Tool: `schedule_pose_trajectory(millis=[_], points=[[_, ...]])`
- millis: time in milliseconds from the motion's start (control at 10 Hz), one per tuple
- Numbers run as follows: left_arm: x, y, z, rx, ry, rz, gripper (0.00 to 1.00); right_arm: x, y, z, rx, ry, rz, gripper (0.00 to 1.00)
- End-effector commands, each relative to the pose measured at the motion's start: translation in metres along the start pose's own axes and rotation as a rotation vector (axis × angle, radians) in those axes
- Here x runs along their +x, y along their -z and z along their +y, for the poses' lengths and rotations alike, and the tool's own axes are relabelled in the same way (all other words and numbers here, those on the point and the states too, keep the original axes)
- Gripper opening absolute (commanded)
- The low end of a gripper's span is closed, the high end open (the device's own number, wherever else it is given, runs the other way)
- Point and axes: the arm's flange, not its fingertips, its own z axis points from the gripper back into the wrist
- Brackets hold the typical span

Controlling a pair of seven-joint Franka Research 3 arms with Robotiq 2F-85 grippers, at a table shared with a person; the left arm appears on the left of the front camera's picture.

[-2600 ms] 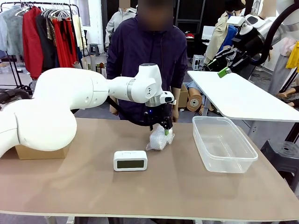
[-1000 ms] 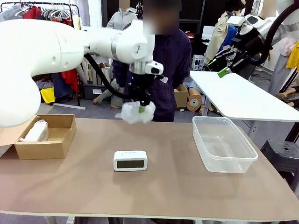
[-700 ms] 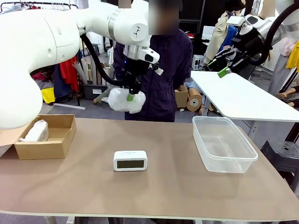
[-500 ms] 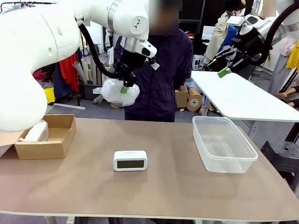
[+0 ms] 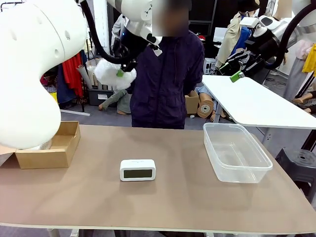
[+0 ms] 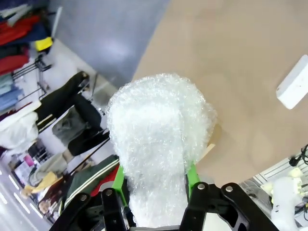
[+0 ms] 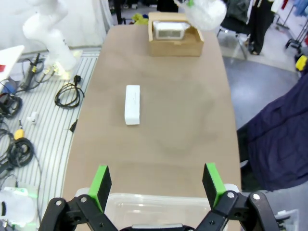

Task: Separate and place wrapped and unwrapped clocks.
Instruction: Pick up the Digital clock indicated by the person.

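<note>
The brown worktop [image 5: 187, 197] is a long, flat, matte slab. On its right part sits the clear plastic tub [image 5: 237, 153], a rounded rectangle with thin, glossy, see-through walls and a rolled rim. The brown surface shows through its floor. At the left edge stands the cardboard box [image 5: 59, 150], smaller, open-topped and made of plain brown board, partly covered by the white left arm in the front view. The right wrist view looks down into it: the boxed bundle [image 7: 169, 30] lies flat inside and takes up most of the floor.

The held bundle [image 5: 114, 74] hangs high in the air beyond the worktop's far edge, left of a person in a dark jacket and well apart from both containers. The left hand [image 5: 120, 69] is clamped on it, green pads pressed into its sides. Seen from the left wrist, it is a lumpy oblong of translucent white bubble wrap, pebbled all over, its rounded end bulging wider than the fingers.

The clock [image 5: 138, 170] stands on the worktop near the middle, between box and tub and touching neither. It is a small white rounded rectangle of smooth hard plastic, its dark grey display facing the robot's side.

The right hand [image 7: 156, 187] hangs above the tub's rim, fingers spread wide apart with only air between them.
</note>
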Motion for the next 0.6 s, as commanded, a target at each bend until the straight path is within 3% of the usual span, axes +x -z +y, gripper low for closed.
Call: schedule_pose_trajectory(millis=[0, 500], points=[[0.01, -0.023, 0.024, 0.078, -0.066, 0.039, 0.0, 0.004, 0.0, -0.001, -0.012, 0.02, 0.022, 1.0], [-0.011, -0.016, 0.01, 0.064, -0.063, 0.007, 0.0, 0.004, 0.0, -0.001, -0.012, 0.02, 0.022, 1.0]])
